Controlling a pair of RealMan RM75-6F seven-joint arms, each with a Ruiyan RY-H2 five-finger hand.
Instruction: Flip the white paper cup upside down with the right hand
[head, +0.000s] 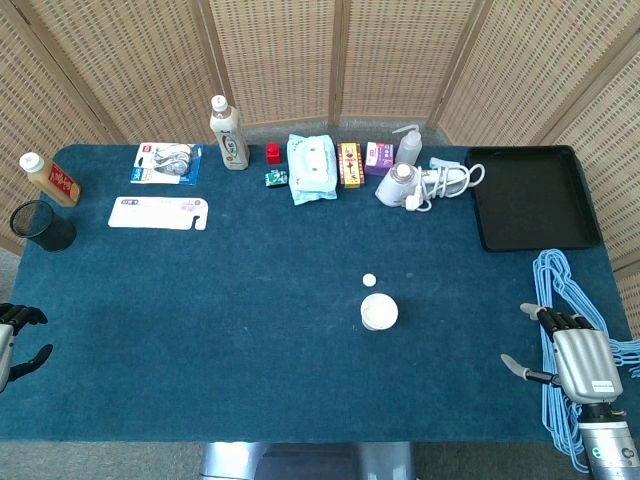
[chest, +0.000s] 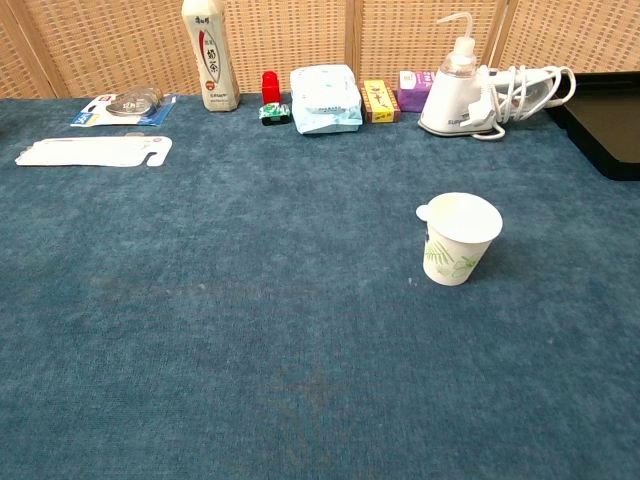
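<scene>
Left hand (head: 18, 340) sits at the table's near left edge, half open, empty. The paper cup (chest: 459, 238) is mid-table, upright, mouth up, untouched. Right hand (head: 575, 355) waits at the right edge, fingers spread, empty. Nothing's done yet.

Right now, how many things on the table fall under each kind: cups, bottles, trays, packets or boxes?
Cups: 2, white paper cup, black mesh cup
Bottles: 3, tall bottle, brown bottle, squeeze bottle
Trays: 1, black tray
Packets or boxes: 5
Total: 11
</scene>
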